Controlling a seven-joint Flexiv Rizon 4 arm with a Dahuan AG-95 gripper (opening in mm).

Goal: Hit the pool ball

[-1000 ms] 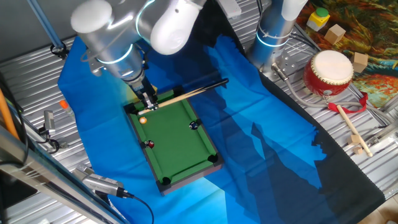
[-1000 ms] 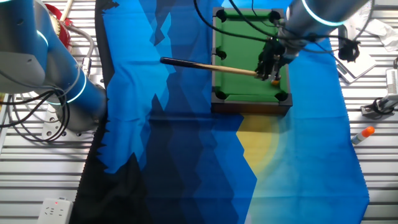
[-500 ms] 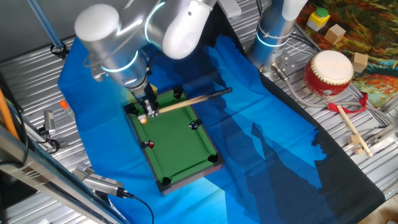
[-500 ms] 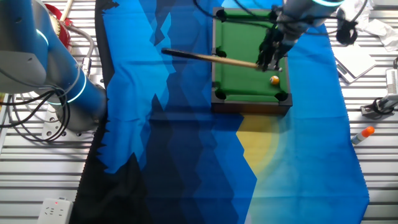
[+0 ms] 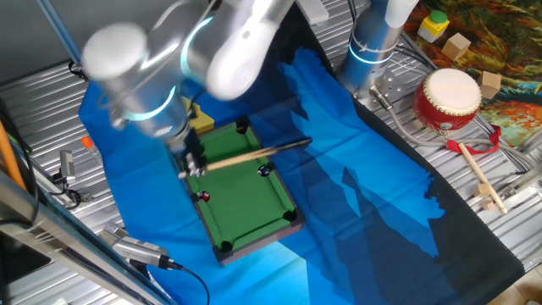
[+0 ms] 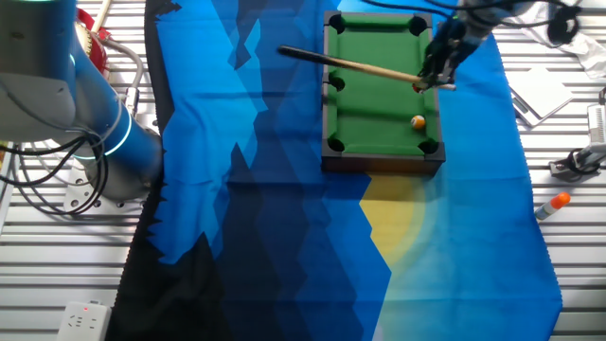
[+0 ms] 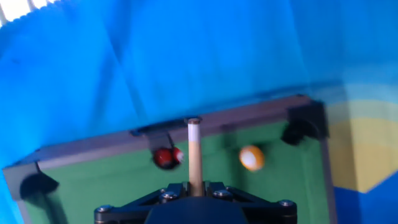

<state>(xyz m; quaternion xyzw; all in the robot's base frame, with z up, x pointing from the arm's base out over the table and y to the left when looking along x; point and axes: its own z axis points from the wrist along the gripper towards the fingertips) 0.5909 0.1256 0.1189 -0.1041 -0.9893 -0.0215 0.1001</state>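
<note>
Gripper closed on the wooden cue stick, grip near the pale-tipped end; in the hand view the cue shaft runs up from between the jaws w/ the tip at the far rail of the mini pool table. Cue lies at a shallow slant across the table, dark butt end overhanging the rail above the blue cloth. Pool ball, orange-yellow w/ pale spot, sits on the green felt near a corner pocket, apart from the cue tip; in the hand view it is just right of the shaft, not touching. Red ball is just left of the shaft near the rail; also seen in one fixed view on the felt by the long rail. Dark ball rests near the opposite long rail, below the cue. Gripper in that view is motion-blurred, so finger detail is unclear. Cloth covers the ribbed metal desk. Off-cloth: red drum, wooden blocks, orange-capped marker.
</note>
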